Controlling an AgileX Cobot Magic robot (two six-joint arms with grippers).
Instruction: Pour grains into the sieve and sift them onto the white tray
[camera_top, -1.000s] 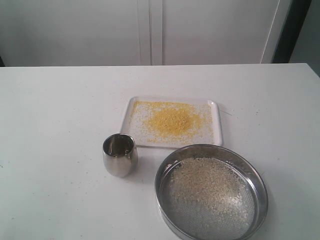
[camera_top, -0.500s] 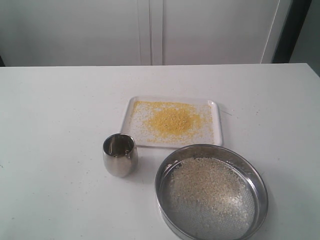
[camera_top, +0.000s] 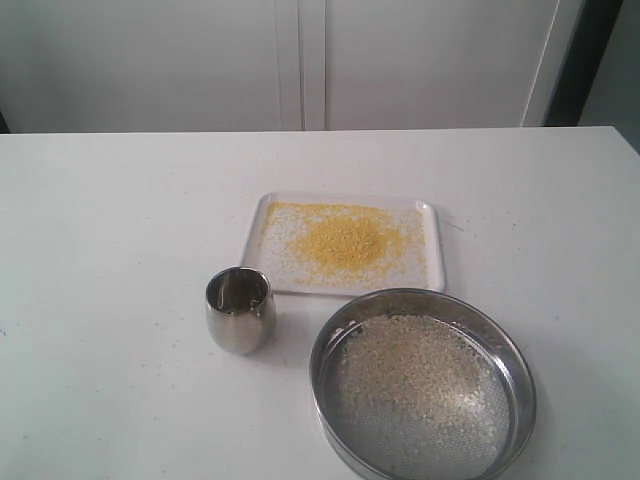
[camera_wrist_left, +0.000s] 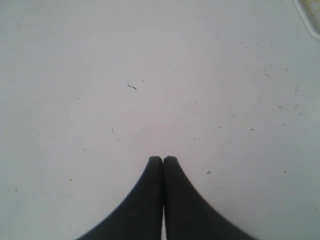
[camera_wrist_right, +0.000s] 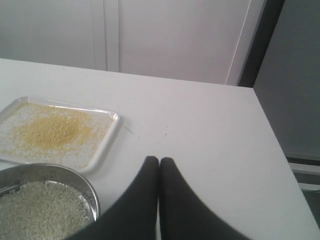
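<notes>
The white tray (camera_top: 430, 262) lies at mid-table with a heap of fine yellow grains (camera_top: 343, 241) on it. In front of it the round steel sieve (camera_top: 520, 380) rests on the table, holding pale off-white grains (camera_top: 415, 372) on its mesh. Neither arm shows in the exterior view. My left gripper (camera_wrist_left: 163, 158) is shut with nothing in it, over bare tabletop dotted with stray grains. My right gripper (camera_wrist_right: 159, 159) is also shut and empty, to the right of the tray (camera_wrist_right: 107, 142) and sieve (camera_wrist_right: 90, 192).
A small rounded steel cup (camera_top: 240, 309) stands upright left of the sieve. White cabinet doors (camera_top: 300, 60) rise behind the table. The table's right edge (camera_wrist_right: 277, 150) drops off beside the right gripper.
</notes>
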